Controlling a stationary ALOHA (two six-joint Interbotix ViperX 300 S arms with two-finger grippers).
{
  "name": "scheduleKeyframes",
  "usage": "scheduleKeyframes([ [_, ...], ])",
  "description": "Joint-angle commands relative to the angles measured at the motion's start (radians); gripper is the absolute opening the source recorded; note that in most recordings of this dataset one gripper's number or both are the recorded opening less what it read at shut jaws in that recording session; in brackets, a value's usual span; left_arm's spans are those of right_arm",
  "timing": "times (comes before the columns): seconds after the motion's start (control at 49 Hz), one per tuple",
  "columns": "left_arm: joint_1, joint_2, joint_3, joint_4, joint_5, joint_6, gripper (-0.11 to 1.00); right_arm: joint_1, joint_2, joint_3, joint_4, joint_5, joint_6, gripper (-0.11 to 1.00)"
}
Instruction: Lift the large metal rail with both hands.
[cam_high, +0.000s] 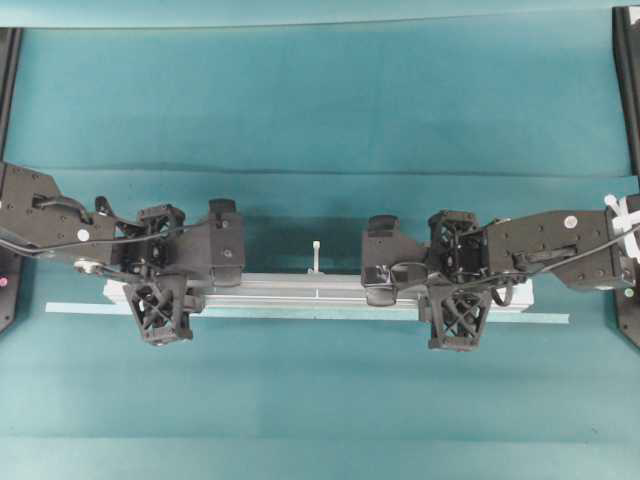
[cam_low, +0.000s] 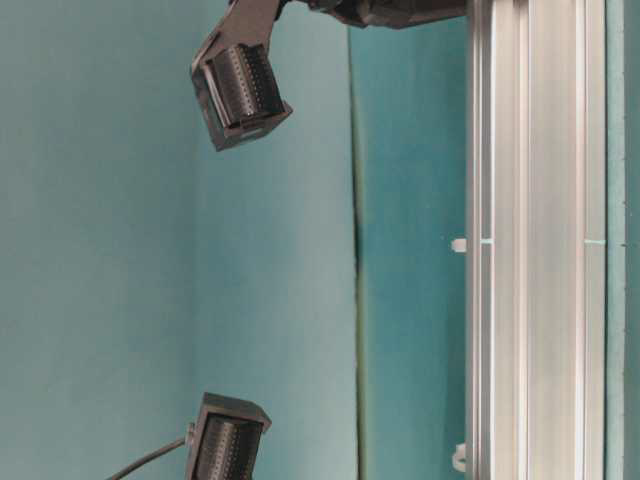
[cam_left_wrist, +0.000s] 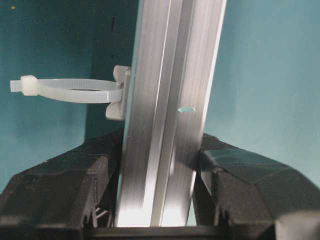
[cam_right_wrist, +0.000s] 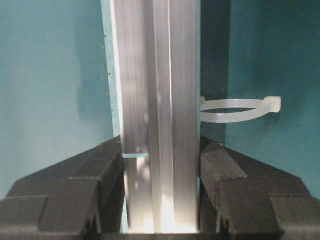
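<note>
While both grippers, left (cam_high: 188, 272) and right (cam_high: 412, 282), clamp it, the large metal rail (cam_high: 300, 290) spans between them.

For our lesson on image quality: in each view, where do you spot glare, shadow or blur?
Overhead: the large metal rail and arms cast soft shadows on the teal cloth. Table-level: pale sheen along the rail, picture turned sideways. Left wrist: bright glare low on the rail between the left gripper fingers; the zip tie slightly soft. Right wrist: similar glare at the right gripper.
</note>
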Motion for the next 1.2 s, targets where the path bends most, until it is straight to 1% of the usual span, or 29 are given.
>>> scheduleKeyframes([
  [0.0, 0.008, -0.006, -0.012, -0.005, -0.008, -0.021, 0.37, 0.000, 0.006, 0.005, 0.005, -0.003, 0.003, 0.38],
  [0.327, 0.008, -0.009, -0.005, -0.003, 0.021, -0.020, 0.37, -0.017, 0.006, 0.009, 0.005, -0.026, -0.003, 0.38],
  [0.612, 0.008, -0.008, -0.011, -0.005, 0.021, -0.029, 0.37, -0.018, 0.006, 0.011, 0.018, -0.023, -0.002, 0.38],
  [1.0, 0.006, -0.008, -0.009, -0.005, 0.023, -0.028, 0.38, -0.023, 0.006, 0.011, 0.020, -0.025, 0.000, 0.40],
  [1.041, 0.006, -0.008, -0.005, -0.005, 0.023, -0.029, 0.38, -0.023, 0.006, 0.011, 0.020, -0.023, 0.002, 0.47],
  [1.082, 0.006, -0.008, -0.005, -0.005, 0.023, -0.026, 0.43, -0.023, 0.006, 0.011, 0.018, -0.020, 0.005, 0.58],
  [1.184, 0.006, -0.006, -0.002, -0.005, 0.021, -0.021, 0.75, -0.020, 0.006, 0.009, 0.018, -0.017, 0.005, 0.85],
])
